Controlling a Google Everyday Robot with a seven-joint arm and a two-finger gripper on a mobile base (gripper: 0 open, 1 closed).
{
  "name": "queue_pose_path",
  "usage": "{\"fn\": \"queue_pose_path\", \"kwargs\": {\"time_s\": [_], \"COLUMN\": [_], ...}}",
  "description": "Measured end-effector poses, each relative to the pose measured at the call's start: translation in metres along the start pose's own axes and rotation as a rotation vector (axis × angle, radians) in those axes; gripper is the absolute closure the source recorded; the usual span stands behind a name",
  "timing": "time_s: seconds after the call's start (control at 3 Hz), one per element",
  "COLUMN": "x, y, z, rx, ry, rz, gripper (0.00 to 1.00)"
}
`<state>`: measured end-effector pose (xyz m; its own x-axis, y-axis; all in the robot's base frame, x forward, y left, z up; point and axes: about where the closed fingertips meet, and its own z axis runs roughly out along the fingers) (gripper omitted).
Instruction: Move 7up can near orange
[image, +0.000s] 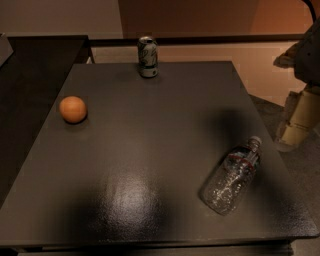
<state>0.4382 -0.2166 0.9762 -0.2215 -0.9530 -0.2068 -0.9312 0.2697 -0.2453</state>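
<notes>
At the right edge, gripper (303, 52), hold unclear, well apart from 7up can (148, 56)

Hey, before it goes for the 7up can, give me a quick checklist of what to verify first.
1. The 7up can stands upright at the far edge of the table: ok.
2. The orange sits alone on the left side: ok.
3. Nothing lies between can and orange: ok.
4. The plastic bottle lies on its side at the right, off that path: ok.
5. The gripper is at the right edge, beyond the table, not at the can: not ok.
</notes>
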Motion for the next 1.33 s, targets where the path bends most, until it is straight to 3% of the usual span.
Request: {"fn": "queue_pose_path", "kwargs": {"time_s": [0.67, 1.33], "x": [-0.012, -0.051], "y": [-0.012, -0.055], "z": [0.007, 0.033], "rx": [-0.009, 0.013], "ry": [-0.057, -0.182], "rz": [0.012, 0.040], "gripper": [0.00, 0.00]}}
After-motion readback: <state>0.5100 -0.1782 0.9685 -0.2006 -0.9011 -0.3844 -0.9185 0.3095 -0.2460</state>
